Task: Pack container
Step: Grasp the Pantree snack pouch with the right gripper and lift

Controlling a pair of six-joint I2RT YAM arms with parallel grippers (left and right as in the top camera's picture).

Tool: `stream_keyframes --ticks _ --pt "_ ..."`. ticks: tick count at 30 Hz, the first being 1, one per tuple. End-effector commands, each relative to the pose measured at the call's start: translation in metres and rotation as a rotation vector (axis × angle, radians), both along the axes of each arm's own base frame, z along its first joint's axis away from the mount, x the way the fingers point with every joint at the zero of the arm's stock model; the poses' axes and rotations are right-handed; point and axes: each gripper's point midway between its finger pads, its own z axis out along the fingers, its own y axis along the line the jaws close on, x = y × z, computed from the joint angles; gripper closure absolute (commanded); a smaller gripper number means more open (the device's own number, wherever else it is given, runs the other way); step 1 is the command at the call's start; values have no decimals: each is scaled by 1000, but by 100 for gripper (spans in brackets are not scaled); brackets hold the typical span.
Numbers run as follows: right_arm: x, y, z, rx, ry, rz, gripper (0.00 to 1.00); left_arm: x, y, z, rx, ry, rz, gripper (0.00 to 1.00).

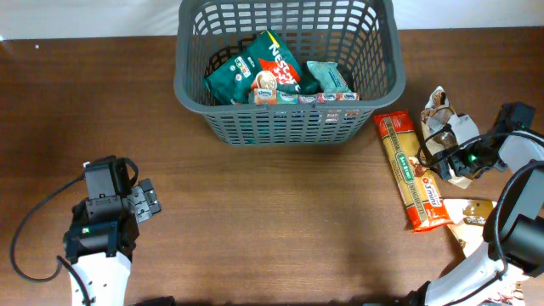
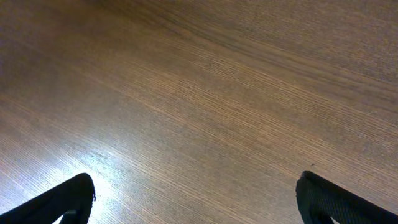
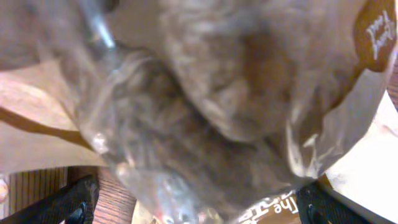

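Two robot arms at a wooden table [image 1: 272,225], packing food packets into one grey basket.

Near left, the left gripper [image 1: 146,202] hangs over bare wood, jaws wide apart, empty. Near right, the right gripper [image 3: 202,202] has its jaws apart around a crinkly clear bag [image 1: 442,109]. The slick film could slip out of the grip or tear. Three packets lie outside the basket: that bag, a long orange packet [image 1: 412,174] and a brown one [image 1: 470,210]. At far centre, the basket [image 1: 280,129] holds a green bag [image 1: 259,68], a teal packet [image 1: 327,76] and several small ones.
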Motion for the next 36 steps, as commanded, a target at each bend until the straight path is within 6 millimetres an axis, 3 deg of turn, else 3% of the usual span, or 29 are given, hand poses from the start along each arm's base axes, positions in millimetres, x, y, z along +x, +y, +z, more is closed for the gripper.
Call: stream_keyframes --ticks 1,17,19,20,26,27,28,36 --pt "-6 10 -12 62 41 -49 1 -1 0 -3 -12 1 10 1" --pt "-10 12 -13 71 58 -49 0 -1 0 -3 -11 1 11 1" --pt "-10 12 -13 70 58 -49 21 -1 0 -3 -11 0 11 1" --pt "-10 11 -13 70 57 -49 36 -1 0 -3 -11 -1 11 1" --pt "-6 9 -12 61 40 -49 72 0 0 -2 -11 -4 11 1" --pt "-5 9 -12 60 37 -49 80 0 0 -2 -11 -4 10 1" --pt "-5 9 -12 59 36 -49 96 0 0 -2 -11 -4 10 1" --pt "-4 9 -12 59 33 -49 96 0 0 -2 -11 -3 10 1"
